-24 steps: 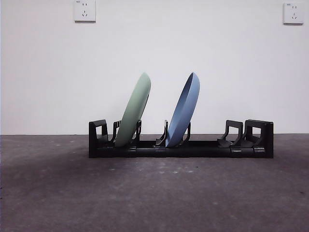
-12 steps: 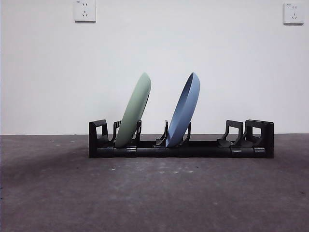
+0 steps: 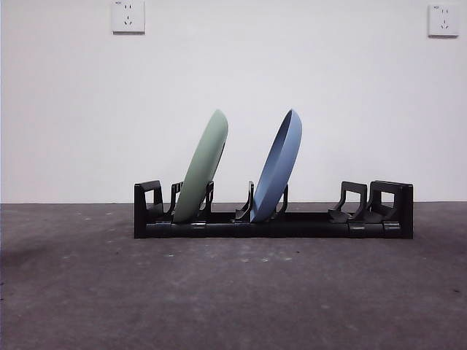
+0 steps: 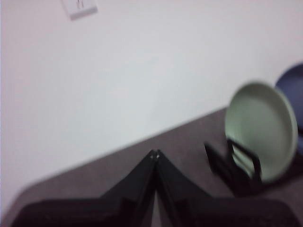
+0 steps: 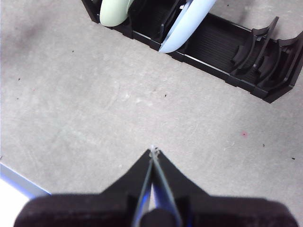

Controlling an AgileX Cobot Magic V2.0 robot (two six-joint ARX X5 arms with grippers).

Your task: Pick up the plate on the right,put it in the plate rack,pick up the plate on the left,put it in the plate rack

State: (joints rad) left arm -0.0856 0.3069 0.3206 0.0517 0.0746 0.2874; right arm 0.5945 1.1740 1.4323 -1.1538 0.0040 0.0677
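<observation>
Though blurred, green plate (image 4: pixel 261 128) racked, blue plate (image 4: pixel 292 90) cropped.

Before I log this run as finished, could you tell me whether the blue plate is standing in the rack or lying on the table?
In the rack: the blue plate stands on edge between prongs of the plate rack, tilted rightward.

A plain white wall (image 3: pixel 233 95) with two sockets (image 3: pixel 128 16), seemingly unused, backs the grey tabletop (image 3: pixel 233 292).
</observation>
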